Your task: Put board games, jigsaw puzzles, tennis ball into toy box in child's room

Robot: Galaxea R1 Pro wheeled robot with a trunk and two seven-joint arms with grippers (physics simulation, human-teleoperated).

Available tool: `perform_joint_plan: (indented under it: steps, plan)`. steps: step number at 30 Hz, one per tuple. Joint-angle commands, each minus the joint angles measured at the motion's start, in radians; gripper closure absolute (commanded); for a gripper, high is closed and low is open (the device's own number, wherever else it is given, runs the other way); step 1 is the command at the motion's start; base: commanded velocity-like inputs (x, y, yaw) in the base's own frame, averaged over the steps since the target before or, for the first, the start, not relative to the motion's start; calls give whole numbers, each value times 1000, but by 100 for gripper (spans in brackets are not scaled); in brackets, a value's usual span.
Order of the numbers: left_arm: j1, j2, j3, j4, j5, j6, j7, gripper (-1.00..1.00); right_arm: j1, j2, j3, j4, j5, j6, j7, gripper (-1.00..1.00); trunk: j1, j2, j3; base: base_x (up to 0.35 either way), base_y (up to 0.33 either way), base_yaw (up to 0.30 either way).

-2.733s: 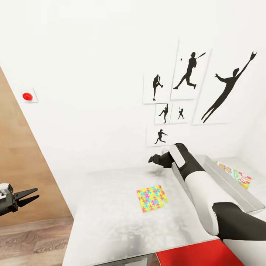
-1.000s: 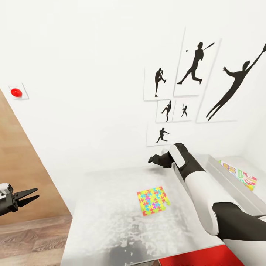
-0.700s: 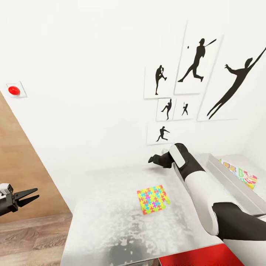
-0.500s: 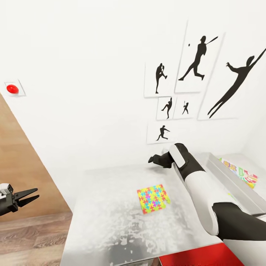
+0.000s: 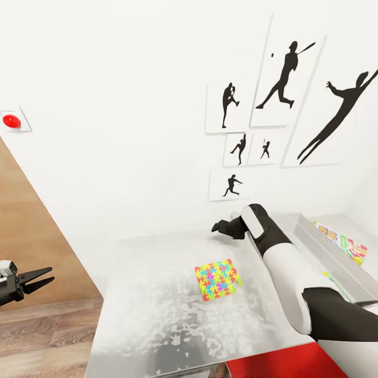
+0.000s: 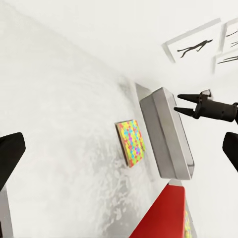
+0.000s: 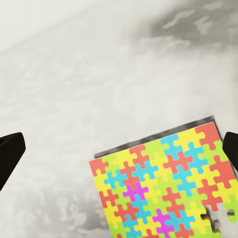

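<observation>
Jigsaw puzzle (image 7: 166,186) below right fingers (image 7: 11,152), spread wide; left fingers (image 5: 38,278) parted.

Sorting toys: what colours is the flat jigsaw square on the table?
Yellow, green, red, blue and pink pieces; right wrist view.

No legible words, brands or numbers found, large colourful letter-like shapes seen on the lid of the board game (image 5: 344,243) at the far right of the tabletop (image 5: 157,315), too blurred and cut off to be read, wall pictures (image 5: 273,115) bearing silhouettes without captions
</observation>
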Motion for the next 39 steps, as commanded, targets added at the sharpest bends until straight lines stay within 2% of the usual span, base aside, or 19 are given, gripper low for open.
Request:
perform_joint_plan:
  steps: [1,15,25,39]
  plan:
    - [-1,1,0,-1,-1,11,-4,-100,-1,0,0,0,-11,2,-10,-100,1,-2,-4,0,0,0]
    - [3,7,0,-39,1,11,-4,-100,2,-5,-1,1,-9,-4,-8,-100,1,-2,-27,0,0,0]
    - [6,6,-2,-60,8,11,-4,-100,2,-39,-1,1,-11,-7,-6,-100,1,-2,-43,0,0,0]
    - [7,4,-2,-67,8,11,-4,-100,4,-46,-1,1,-10,-8,-6,-100,1,-2,-66,0,0,0]
